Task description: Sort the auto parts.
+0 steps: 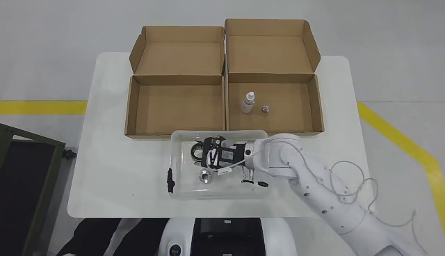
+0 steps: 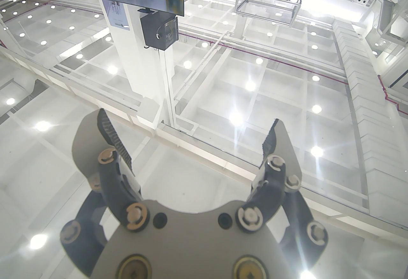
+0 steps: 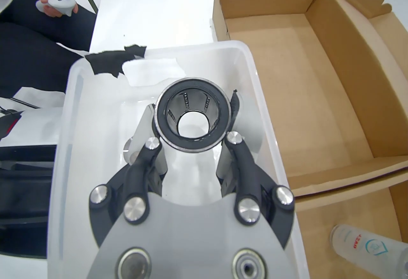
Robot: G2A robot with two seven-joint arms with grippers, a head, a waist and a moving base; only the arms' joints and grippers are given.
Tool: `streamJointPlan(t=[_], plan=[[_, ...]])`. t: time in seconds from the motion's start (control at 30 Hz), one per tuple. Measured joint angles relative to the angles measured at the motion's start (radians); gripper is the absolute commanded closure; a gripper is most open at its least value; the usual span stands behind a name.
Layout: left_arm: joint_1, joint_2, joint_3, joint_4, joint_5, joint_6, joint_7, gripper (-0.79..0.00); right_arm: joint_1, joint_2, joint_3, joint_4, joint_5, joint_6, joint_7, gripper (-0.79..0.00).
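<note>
While the right gripper (image 3: 192,108) was clenched across the curved sides of the metal bearing sleeve (image 3: 191,98), holding it inside the clear bin (image 3: 255,69) at the near edge of the worktop (image 1: 111,117), we judged slippage the principal hazard: a smooth round body pinched on two lines could roll free and drop onto the other parts (image 1: 206,178) in the bin. We also expected that a low carry could clip the bin wall or the front wall of a cardboard box (image 1: 174,110) toward the far edge. The left gripper (image 2: 188,119) stood spread, grasping nothing, aimed at the ceiling.
</note>
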Motion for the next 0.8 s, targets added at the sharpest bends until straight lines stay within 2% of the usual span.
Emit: streamJointPlan(t=[0.8], plan=[[0.000, 0.000, 0.000, 0.000, 0.000, 0.000, 0.000, -0.785, -0.100, 0.042, 0.241, -0.293, 0.152, -0.026, -0.114, 0.000]])
